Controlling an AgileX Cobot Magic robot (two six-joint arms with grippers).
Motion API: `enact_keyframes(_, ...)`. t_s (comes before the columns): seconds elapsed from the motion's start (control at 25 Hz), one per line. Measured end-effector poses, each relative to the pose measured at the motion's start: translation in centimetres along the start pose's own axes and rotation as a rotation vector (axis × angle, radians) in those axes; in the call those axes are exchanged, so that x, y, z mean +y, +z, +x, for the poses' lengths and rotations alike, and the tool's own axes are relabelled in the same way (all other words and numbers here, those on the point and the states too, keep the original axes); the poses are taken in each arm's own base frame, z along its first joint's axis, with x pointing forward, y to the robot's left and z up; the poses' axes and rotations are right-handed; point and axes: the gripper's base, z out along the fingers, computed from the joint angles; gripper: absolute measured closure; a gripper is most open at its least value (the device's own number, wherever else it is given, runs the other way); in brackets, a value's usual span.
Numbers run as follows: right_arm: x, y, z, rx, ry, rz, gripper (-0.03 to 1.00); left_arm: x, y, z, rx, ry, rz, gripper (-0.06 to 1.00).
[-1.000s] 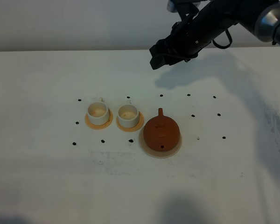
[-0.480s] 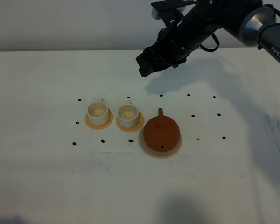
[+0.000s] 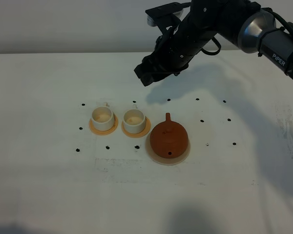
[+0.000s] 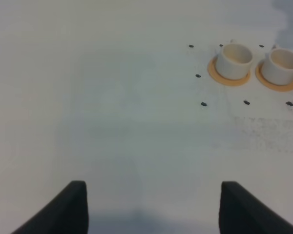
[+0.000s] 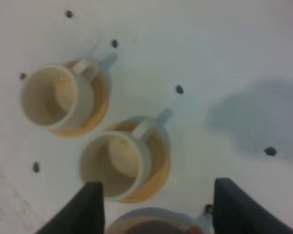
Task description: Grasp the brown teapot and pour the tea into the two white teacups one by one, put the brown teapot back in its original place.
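the brown teapot (image 3: 169, 138) sits squarely on the large beige disc coaster (image 3: 168, 162), on the near right of the cluster on the white table (image 3: 49, 185). a short stub sticks out on its far side (spout or handle, i cannot tell from the high camera). its lid is on.

just beside it, to the left in the high view, stand the two white teacups (image 3: 134, 121), each upright on its own small orange-tan coaster (image 3: 91, 127). they are side by side and apart from each other. their insides show cream, and their little handles point to the far side. small black dots (image 3: 201, 120) are scattered on the table around everything.

the right gripper (image 3: 145, 74) hangs in the air beyond the cups and the teapot, well clear of them. its fingers (image 5: 90, 207) are spread wide with nothing between them. its wrist camera looks down on both cups, with the rim of the big coaster and a blurred sliver of brown showing between the finger tips.

the left gripper (image 4: 154, 207) is also spread wide and holds nothing. it hovers over bare table, with both cups well apart from it.
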Motion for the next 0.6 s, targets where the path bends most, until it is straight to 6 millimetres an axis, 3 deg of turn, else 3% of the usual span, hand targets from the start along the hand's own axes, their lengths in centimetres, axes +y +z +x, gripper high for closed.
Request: enact_keyframes(0.6, -0.87, -0.05, 0.32, 0.034, 0.007, 0.096, 0.5, 0.0, 0.0, 0.0, 0.0, 0.0, 0.0, 0.36)
